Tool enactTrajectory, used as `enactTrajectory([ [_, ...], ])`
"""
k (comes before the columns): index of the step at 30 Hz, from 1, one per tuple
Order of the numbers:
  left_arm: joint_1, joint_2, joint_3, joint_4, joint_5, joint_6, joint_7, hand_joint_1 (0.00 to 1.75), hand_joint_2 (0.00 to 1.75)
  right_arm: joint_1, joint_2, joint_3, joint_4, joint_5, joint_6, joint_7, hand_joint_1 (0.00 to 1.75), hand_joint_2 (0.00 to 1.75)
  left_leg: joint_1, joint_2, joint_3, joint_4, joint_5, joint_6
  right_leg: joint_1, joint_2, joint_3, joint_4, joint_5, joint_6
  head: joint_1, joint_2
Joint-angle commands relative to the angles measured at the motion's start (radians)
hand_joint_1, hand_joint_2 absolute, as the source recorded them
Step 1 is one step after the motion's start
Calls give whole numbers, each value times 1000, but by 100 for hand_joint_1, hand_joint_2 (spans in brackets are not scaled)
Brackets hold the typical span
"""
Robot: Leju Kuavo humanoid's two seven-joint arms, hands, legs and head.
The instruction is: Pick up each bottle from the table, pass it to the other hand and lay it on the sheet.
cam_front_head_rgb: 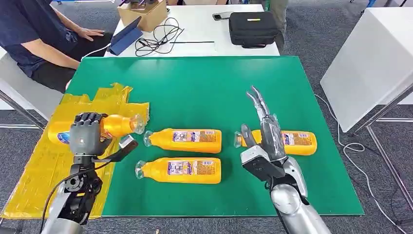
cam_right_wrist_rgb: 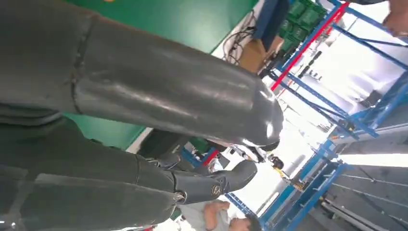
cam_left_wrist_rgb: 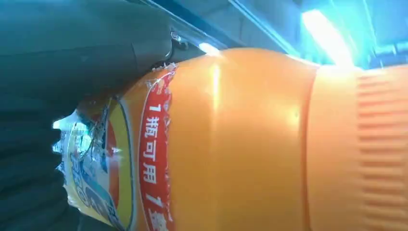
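Over the yellow sheet point(cam_front_head_rgb: 34, 170), the left hand point(cam_front_head_rgb: 86, 134) grips a bottle point(cam_front_head_rgb: 114, 126) lying sideways, cap toward the green mat point(cam_front_head_rgb: 195, 87). Three more bottles lie on the mat. The right hand point(cam_front_head_rgb: 263, 131) hovers empty, fingers spread. Released carelessly, the round bottle could roll off the crinkled sheet.

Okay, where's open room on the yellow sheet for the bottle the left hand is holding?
The left hand holds its bottle over the yellow sheet. The sheet's near stretch, by the table's front edge, lies bare, as does its crumpled far end. Crowded: the green mat just right, where two bottles lie.
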Motion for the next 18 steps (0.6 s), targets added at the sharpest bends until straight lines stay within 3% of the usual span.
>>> enactTrajectory([
  [1,-125,-21,-110,316,-69,17,41,175,175,37,-66,-13,-59,20,2,17,0,0,0,-5,3,-1,0,0,0,-6,5,-2,-2,1,1,0],
  [6,-144,9,-166,407,-18,17,60,175,175,75,-80,-19,-76,32,6,0,0,0,1,-3,3,0,-1,0,1,-4,5,-1,-2,2,0,0],
  [18,-151,33,-115,460,25,17,76,175,175,88,-75,-9,-53,41,6,-21,0,0,1,0,1,0,-1,0,1,-1,2,-1,-1,1,0,0],
])
